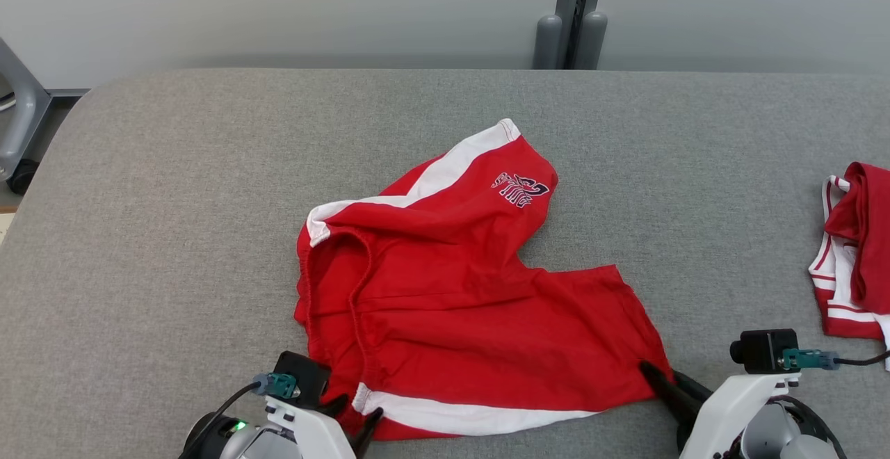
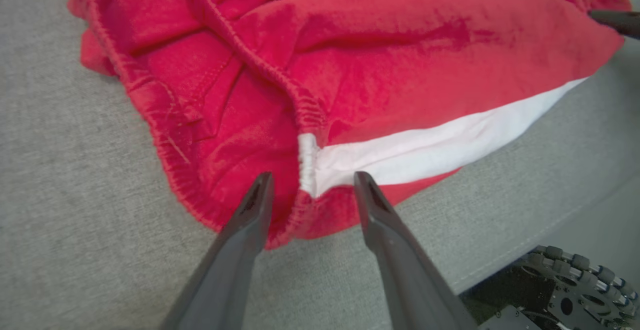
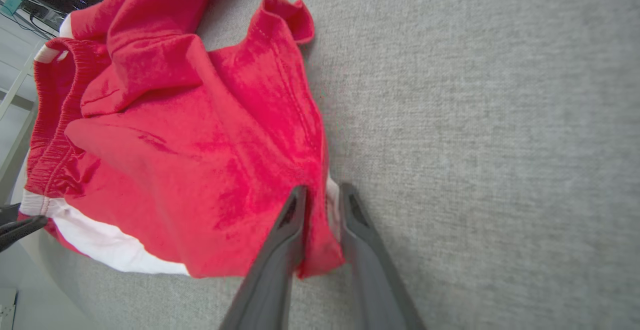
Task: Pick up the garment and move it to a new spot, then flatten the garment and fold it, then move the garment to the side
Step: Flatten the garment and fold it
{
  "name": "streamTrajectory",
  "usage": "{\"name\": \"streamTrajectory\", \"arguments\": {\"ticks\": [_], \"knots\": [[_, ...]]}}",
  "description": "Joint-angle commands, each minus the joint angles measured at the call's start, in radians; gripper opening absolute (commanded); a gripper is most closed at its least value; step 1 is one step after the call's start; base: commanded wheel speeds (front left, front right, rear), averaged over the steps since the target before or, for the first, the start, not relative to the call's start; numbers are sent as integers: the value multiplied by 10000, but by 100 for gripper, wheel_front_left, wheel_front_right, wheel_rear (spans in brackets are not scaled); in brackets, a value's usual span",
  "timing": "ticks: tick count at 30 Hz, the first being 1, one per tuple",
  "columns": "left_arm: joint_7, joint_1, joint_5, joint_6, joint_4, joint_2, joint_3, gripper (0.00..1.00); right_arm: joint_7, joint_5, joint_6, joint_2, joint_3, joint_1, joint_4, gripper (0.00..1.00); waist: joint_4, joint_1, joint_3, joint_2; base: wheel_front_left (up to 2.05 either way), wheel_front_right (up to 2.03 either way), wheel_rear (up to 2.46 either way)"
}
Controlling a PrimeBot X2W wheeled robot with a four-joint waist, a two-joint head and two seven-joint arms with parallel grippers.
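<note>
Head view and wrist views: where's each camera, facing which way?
Head view: on the head, down onto grey table; left claw, right claw at bottom.
Left wrist view: on left wrist, along its open claw at red shorts waistband.
Right wrist view: on right wrist, along its claw pinching a leg hem.
Shared: both wrist views show the white stripe.

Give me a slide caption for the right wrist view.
Right arm's fingers pinch a leg hem of the red shorts on the grey table.
</note>
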Motion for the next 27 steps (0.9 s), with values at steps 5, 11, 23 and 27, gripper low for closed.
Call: {"name": "streamTrajectory", "arguments": {"ticks": [5, 11, 23, 27], "knots": [[-140, -199, -92, -42, 92, -17, 17, 4, -177, 260, 2, -105, 339, -160, 240, 0, -3, 0, 4, 0, 0, 0, 0], [-493, -168, -182, -25, 95, -55, 156, 0, -671, 490, 2, -233, 515, -284, 283, 0, -4, 0, -162, 0, 0, 0, 0], [-1769, -330, -339, 25, -1273, 8, 878, 0, -1464, 1283, 2, -642, 444, -152, -710, 0, 1, 0, -833, 0, 0, 0, 0], [-2198, -1024, -196, -35, -1400, 23, 1157, 0, -1452, 1346, 2, -773, 259, -617, -1066, 0, -76, 0, -739, 0, 0, 0, 0]]}}
